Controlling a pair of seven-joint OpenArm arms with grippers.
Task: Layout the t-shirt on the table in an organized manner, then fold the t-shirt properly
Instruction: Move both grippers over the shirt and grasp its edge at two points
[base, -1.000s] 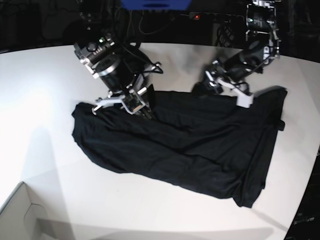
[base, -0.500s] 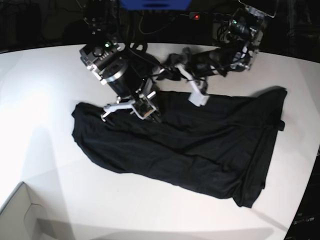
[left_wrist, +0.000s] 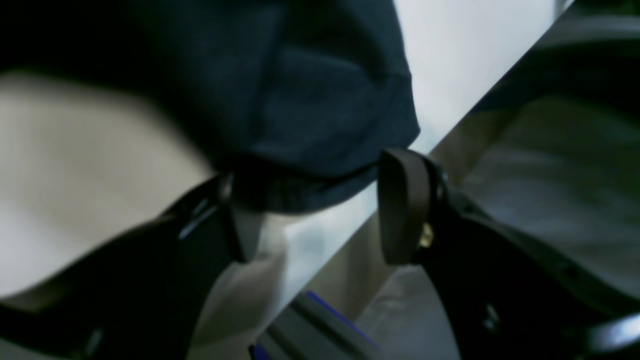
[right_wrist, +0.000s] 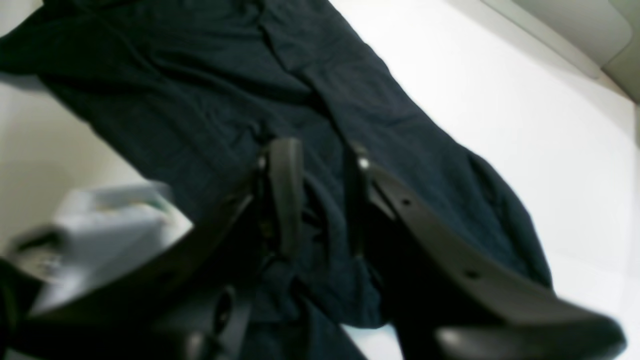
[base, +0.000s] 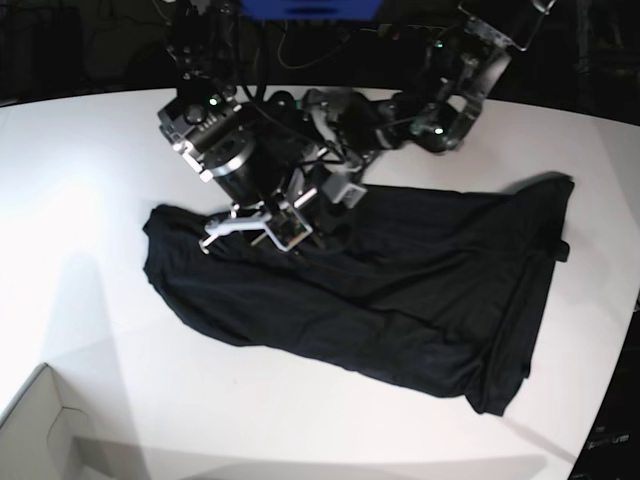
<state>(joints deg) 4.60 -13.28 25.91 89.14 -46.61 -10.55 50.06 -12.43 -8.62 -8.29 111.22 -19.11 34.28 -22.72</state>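
The black t-shirt (base: 400, 290) lay rumpled across the white desk (base: 90, 200), both tools crowding its upper edge, seemingly to spread it: the right tool (right_wrist: 320, 200) hovered empty above the shirt, part-spread, while the left tool (left_wrist: 310, 210) gaped around a hem, unclenched.

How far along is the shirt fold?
Done: the t-shirt lies on the table, roughly spread but creased and skewed. In hand: the right gripper stands part-open and empty above the shirt; the left gripper is open, with the hem between its fingers. Left: flattening and squaring it, then every fold.
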